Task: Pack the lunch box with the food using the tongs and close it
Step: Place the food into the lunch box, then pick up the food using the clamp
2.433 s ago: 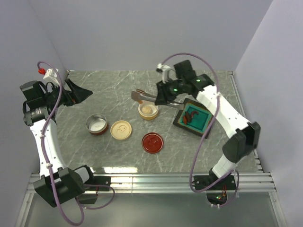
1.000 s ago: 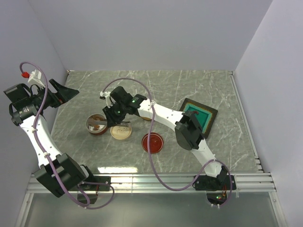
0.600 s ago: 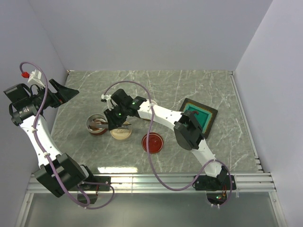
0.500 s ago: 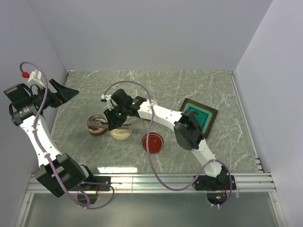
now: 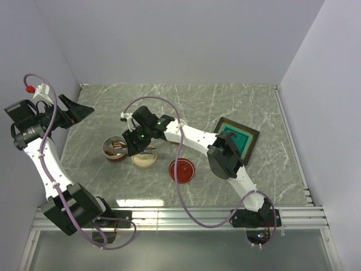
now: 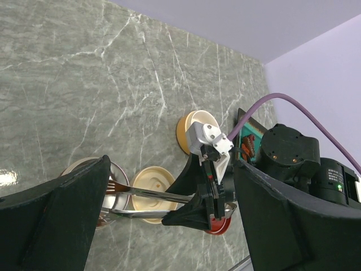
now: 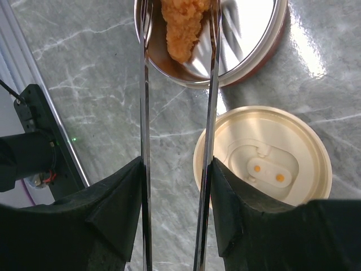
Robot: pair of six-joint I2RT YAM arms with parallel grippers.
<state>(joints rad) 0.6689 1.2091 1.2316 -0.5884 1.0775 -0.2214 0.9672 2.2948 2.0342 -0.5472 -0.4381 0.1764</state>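
Food (image 7: 183, 25), one orange piece, sits in the tin (image 7: 265, 51) between the tongs (image 7: 144, 113) that the half-closed right claw (image 7: 176, 186) clasps, so lifting away could drag it onto the desk (image 7: 79, 62) if it sticks; left claw (image 5: 79, 110) gapes empty.

Robot lab booth: plain lilac walls (image 5: 169, 39), marble-patterned tabletop (image 5: 186, 101)

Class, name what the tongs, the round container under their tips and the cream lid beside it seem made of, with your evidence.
tongs: polished metal, thin, mirror-bright.
container: probably steel inside, reflecting light; reddish outside, material unclear.
lid: likely matte plastic, moulded ridges.
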